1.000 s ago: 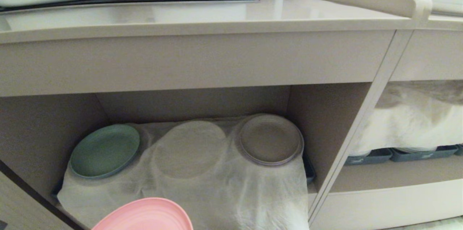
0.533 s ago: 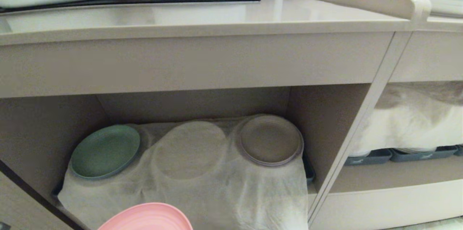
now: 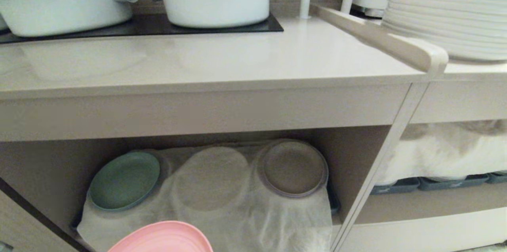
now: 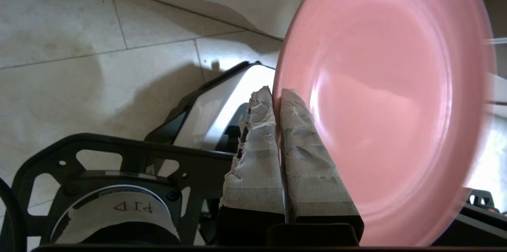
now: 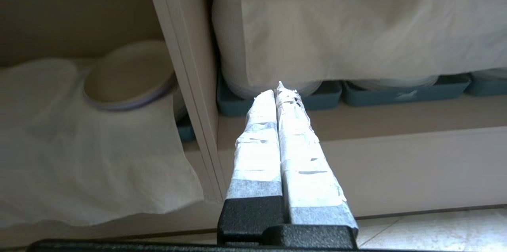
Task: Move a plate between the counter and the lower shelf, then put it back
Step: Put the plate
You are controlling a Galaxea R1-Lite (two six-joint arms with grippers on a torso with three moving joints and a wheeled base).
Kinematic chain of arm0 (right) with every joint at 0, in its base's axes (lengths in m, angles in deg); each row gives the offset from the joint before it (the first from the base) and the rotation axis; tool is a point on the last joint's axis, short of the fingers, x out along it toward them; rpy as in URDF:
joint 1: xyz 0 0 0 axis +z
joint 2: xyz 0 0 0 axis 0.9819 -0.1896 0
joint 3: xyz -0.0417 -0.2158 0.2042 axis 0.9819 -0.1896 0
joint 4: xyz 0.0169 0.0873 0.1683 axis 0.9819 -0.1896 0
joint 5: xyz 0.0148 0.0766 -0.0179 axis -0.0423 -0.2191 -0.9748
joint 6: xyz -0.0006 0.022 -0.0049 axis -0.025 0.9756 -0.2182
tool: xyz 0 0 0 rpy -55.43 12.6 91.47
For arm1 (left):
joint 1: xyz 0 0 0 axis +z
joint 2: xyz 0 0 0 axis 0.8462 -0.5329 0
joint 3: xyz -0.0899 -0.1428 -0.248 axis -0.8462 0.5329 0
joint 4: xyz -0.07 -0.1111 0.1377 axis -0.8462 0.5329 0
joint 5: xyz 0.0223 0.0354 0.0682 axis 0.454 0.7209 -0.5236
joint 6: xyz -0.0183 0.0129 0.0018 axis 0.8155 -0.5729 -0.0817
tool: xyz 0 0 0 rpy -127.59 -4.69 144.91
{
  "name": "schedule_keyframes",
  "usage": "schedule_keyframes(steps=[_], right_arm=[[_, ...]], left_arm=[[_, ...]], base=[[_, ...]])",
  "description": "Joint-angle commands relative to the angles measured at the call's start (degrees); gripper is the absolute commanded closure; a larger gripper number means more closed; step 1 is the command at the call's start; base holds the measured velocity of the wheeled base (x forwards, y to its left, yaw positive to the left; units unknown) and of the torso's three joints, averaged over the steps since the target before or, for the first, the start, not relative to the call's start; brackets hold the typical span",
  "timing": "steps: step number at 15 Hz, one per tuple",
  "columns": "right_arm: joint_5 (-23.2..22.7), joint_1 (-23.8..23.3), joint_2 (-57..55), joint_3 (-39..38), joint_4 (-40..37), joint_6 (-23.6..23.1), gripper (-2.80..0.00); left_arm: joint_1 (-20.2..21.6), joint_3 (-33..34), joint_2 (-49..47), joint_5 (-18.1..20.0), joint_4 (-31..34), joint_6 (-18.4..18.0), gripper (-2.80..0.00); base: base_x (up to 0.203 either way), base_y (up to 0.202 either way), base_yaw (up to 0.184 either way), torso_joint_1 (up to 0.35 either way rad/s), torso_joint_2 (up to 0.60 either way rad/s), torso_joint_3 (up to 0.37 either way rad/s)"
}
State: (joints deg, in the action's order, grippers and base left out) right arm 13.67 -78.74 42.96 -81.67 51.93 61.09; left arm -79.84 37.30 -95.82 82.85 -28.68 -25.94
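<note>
Pink plate is pinched by its rim in the left gripper, held out before the lower shelf; right gripper closed on nothing, parked; judged next: raising the plate onto the counter.

A smooth pink plate with a soft sheen sits pinched between crinkled, tape-wrapped fingers of the left gripper. Across the middle of the head view, the glossy beige counter reflects light beside a black glassy hob panel. At lower centre, thin white cloth drapes the matt board lower shelf, under a matt green plate.
</note>
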Motion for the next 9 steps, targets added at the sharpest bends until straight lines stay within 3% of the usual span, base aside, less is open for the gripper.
schedule_keyframes(steps=[1,9], right_arm=[[0.0,0.02,-0.07,0.0,0.02,-0.01,0.0],[0.01,0.02,-0.07,0.0,0.02,-0.01,0.0]], left_arm=[[-0.02,-0.04,-0.21,-0.02,0.14,0.34,0.0],[-0.04,-0.21,-0.21,0.06,0.07,0.34,0.0]], base=[[0.0,0.0,0.0,0.175,-0.49,-0.29],[0.0,0.0,0.0,0.193,-0.48,-0.281]])
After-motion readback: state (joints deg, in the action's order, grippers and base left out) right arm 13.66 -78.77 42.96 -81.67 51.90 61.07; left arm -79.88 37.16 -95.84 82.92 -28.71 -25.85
